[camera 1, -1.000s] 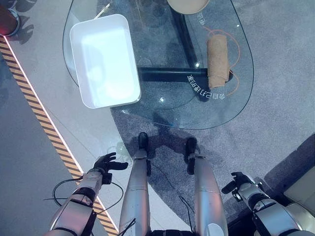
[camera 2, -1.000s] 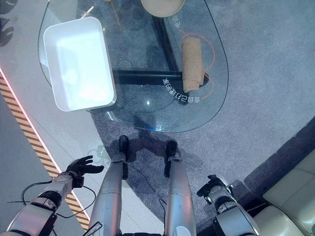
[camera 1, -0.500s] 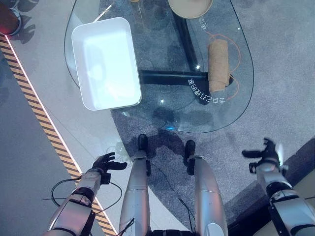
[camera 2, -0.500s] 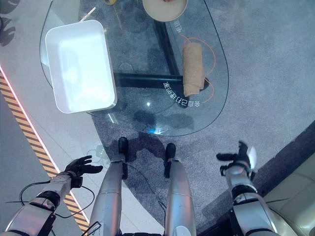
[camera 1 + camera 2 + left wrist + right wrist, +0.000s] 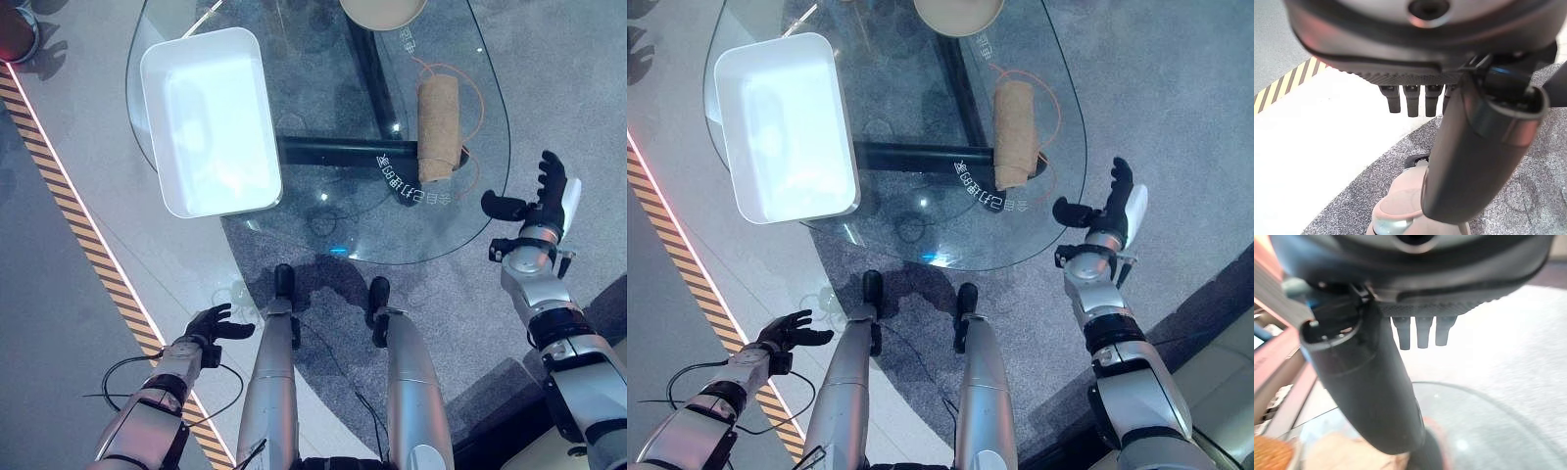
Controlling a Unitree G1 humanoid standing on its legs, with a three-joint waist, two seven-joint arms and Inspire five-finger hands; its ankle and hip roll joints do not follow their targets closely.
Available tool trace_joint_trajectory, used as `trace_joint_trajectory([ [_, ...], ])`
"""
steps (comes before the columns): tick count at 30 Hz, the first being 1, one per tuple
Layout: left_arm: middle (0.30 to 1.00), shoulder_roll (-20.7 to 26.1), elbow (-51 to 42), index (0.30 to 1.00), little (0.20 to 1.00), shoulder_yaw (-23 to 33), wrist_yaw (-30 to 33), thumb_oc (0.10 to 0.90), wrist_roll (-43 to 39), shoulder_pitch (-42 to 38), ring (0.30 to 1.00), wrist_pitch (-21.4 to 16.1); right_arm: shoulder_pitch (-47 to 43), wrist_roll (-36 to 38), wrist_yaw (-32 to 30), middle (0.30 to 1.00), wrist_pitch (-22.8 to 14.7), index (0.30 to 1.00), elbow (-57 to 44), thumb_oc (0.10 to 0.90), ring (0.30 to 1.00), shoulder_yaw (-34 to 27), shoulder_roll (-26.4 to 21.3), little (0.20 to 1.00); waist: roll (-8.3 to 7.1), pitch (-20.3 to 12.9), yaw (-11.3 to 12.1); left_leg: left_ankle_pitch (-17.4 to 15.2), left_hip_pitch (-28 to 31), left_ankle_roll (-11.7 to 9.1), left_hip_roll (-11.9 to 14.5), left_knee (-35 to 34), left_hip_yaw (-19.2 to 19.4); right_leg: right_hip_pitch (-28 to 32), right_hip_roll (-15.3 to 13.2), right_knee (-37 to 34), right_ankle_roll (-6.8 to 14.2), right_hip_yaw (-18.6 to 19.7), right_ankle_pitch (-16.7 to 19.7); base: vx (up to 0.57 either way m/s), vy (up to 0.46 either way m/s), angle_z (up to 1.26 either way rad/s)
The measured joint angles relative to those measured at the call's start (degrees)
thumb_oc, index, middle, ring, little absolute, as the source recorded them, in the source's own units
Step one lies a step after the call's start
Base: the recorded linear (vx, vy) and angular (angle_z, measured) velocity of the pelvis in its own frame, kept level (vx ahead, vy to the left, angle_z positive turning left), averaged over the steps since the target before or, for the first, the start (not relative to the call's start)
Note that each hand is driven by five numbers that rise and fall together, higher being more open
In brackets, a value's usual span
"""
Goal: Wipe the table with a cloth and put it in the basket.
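Note:
A rolled tan cloth [image 5: 438, 127] lies on the right side of the glass table [image 5: 313, 88]. On the table's left part stands the white basket [image 5: 208, 122], a shallow tub with nothing in it. My right hand [image 5: 544, 201] is raised just off the table's right edge, a little to the right of the cloth and apart from it. It is open, and its fingers [image 5: 1420, 335] show straight in the right wrist view. My left hand [image 5: 211, 325] hangs low over the floor at the lower left, open with relaxed fingers [image 5: 1408, 100], holding nothing.
A round tan bowl [image 5: 382, 10] sits at the table's far edge. A thin orange cord [image 5: 475, 98] loops round the cloth. A yellow-and-black striped line [image 5: 88, 245] crosses the floor at the left. A beige seat [image 5: 1229, 382] is at the lower right.
My right arm has risen from low at the lower right up to the table's right edge, with its hand open. The left hand has stayed put.

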Motion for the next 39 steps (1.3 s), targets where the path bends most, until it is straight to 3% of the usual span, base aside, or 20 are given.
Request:
trace_joint_trajectory([
  [7, 0.9, 0.0, -0.6, 0.9, 0.9, -1.0, 0.0, 0.8, 0.0, -0.1, 0.9, -0.1, -6.7, -0.4, 0.0, 0.9, 1.7, 0.9, -6.3, 0.8, 0.9, 4.8, 0.0, 0.9, 0.5, 0.3, 0.5, -0.1, 0.2, 0.0, -0.3, -0.1, 0.0, 0.1, -0.3, 0.2, -0.2, 0.0, -0.1, 0.0, 0.028, 0.01],
  [17, 0.9, -0.3, -1.8, 0.9, 0.9, -2.0, -0.1, 0.8, 0.0, 0.7, 0.9, -0.3, -10.2, -3.4, 0.1, 0.9, 8.6, 0.9, -8.0, 0.8, 0.9, 10.3, 0.1, 0.9, 1.01, 0.4, 2.1, 0.0, 0.6, 0.1, -1.0, -0.1, 0.2, 0.2, -1.1, 0.8, -0.3, 0.1, -0.2, 0.0, 0.021, 0.01],
  [23, 0.9, -0.9, -1.9, 0.9, 0.9, -2.1, -0.1, 0.8, 0.0, 1.3, 0.9, -0.3, -11.8, -3.5, 0.4, 0.9, 12.0, 0.9, -5.4, 0.8, 0.9, 12.1, 1.1, 0.9, 1.2, 0.4, 2.6, 0.6, 2.1, 0.5, -1.4, -1.5, 0.3, 1.0, -1.5, 0.8, -0.3, 0.2, -0.2, 0.0, 0.0, 0.0],
  [30, 0.9, -2.1, -2.3, 0.9, 0.9, -2.4, 0.0, 0.8, 0.0, 1.6, 0.9, -0.4, -15.2, -3.1, 0.5, 0.9, 14.5, 0.9, -1.2, 0.8, 0.9, 14.2, 1.9, 0.9, 3.1, 0.3, 3.0, 1.0, 2.5, 0.5, -1.4, -2.2, 0.3, 1.1, -1.6, 0.8, -0.3, 0.1, -0.2, 0.0, 0.0, 0.0],
  [39, 0.9, -2.9, -2.9, 0.9, 0.9, -4.4, 0.0, 0.8, -0.1, 1.7, 0.9, -0.4, -17.1, -0.9, 0.6, 0.9, 17.5, 0.9, 3.5, 0.8, 0.9, 14.3, 2.9, 0.9, 3.39, 0.4, 3.4, 1.0, 2.5, 0.5, -1.5, -2.3, 0.3, 1.1, -1.8, 0.8, -0.3, 0.1, -0.2, 0.0, 0.0, 0.0],
])
